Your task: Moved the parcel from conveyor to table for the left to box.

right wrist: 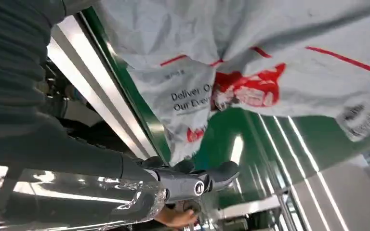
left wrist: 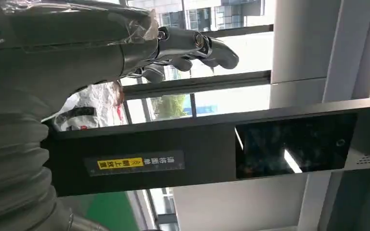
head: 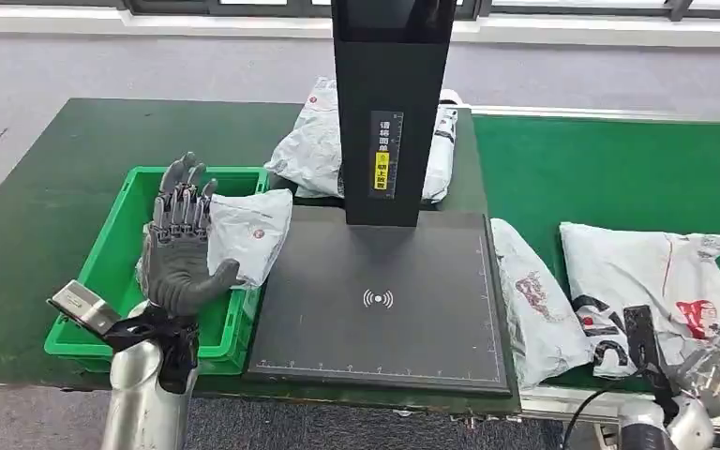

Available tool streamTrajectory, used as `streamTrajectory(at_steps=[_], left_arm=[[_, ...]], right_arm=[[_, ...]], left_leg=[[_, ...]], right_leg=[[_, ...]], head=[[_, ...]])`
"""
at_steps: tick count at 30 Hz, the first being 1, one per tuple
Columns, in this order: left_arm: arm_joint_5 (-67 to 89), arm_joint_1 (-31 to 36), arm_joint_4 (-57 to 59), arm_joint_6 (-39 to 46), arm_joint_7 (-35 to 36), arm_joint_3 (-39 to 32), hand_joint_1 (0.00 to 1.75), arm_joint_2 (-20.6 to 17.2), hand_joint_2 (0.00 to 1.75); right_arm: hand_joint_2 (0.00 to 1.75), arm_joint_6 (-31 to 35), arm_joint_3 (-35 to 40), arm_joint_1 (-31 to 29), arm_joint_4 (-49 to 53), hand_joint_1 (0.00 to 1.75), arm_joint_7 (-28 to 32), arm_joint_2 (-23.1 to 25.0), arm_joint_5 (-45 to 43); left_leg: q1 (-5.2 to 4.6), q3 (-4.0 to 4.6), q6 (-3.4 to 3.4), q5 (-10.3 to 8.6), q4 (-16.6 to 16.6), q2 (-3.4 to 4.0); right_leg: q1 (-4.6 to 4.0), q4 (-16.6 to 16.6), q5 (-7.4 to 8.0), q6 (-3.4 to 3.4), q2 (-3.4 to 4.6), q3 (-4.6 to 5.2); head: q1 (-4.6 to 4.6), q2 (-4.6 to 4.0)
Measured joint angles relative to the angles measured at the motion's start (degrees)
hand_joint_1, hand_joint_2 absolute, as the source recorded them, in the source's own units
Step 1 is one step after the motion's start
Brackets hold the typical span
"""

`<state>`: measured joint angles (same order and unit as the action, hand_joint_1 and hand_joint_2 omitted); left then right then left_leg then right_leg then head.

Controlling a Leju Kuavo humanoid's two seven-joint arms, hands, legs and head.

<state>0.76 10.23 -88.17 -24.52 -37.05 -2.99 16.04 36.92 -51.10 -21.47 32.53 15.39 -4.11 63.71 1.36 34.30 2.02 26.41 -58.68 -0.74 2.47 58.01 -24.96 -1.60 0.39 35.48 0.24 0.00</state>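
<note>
A white parcel [head: 251,231] lies tilted over the right rim of the green box [head: 117,246], half inside it. My left hand [head: 178,246] stands upright in the box right beside the parcel, fingers straight and apart, thumb at the parcel's lower edge, holding nothing. In the left wrist view its fingers [left wrist: 192,45] are stretched out with nothing in them. A larger white parcel [head: 642,272] with red and black print lies on the green conveyor [head: 609,169]. My right hand [head: 715,368] hovers at that parcel's near right corner, holding nothing. The parcel [right wrist: 250,72] lies close to its fingers [right wrist: 197,179].
A black scanner platform [head: 380,300] with a tall black column [head: 389,103] sits between box and conveyor. Another white parcel [head: 532,300] lies at the conveyor's left edge against the platform. More parcels [head: 311,141] are piled behind the column. The dark green table [head: 47,178] extends left.
</note>
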Motion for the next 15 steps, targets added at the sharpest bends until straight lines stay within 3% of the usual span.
streamTrajectory(at_steps=[4,9,10,15], left_arm=[[0.4,-0.2,-0.1,0.1,0.0,0.0,0.00,0.0,1.75],[1.7,-0.4,-0.1,0.1,0.0,0.1,0.00,0.0,1.75],[1.7,-0.4,-0.2,0.1,0.0,0.2,0.00,0.0,1.75],[3.0,-0.6,-0.6,0.4,0.0,0.3,0.00,-0.1,1.75]], right_arm=[[1.75,-1.6,-0.6,-0.5,-2.5,0.00,-0.4,-0.8,-0.7],[1.75,-12.5,-1.4,-1.1,-4.8,0.00,-0.1,-1.5,-5.1],[1.75,-13.2,-1.5,-1.2,-5.1,1.75,0.0,-1.6,-5.5],[1.75,-20.5,-2.2,-1.8,-6.5,1.75,1.6,-2.1,-7.6]], left_leg=[[0.00,0.00,0.00,0.00,0.0,0.01],[0.00,0.00,0.00,0.00,0.0,0.01],[0.00,0.00,0.00,0.00,0.0,0.01],[0.00,-0.01,0.00,0.00,0.0,0.01]], right_leg=[[0.00,0.0,0.00,0.00,0.00,0.00],[0.00,0.0,0.00,0.00,0.00,0.00],[0.00,0.0,0.00,0.00,0.00,-0.01],[0.00,0.0,0.00,0.00,0.01,-0.02]], head=[[0.00,0.00],[0.00,-0.02],[0.00,0.00],[0.00,0.00]])
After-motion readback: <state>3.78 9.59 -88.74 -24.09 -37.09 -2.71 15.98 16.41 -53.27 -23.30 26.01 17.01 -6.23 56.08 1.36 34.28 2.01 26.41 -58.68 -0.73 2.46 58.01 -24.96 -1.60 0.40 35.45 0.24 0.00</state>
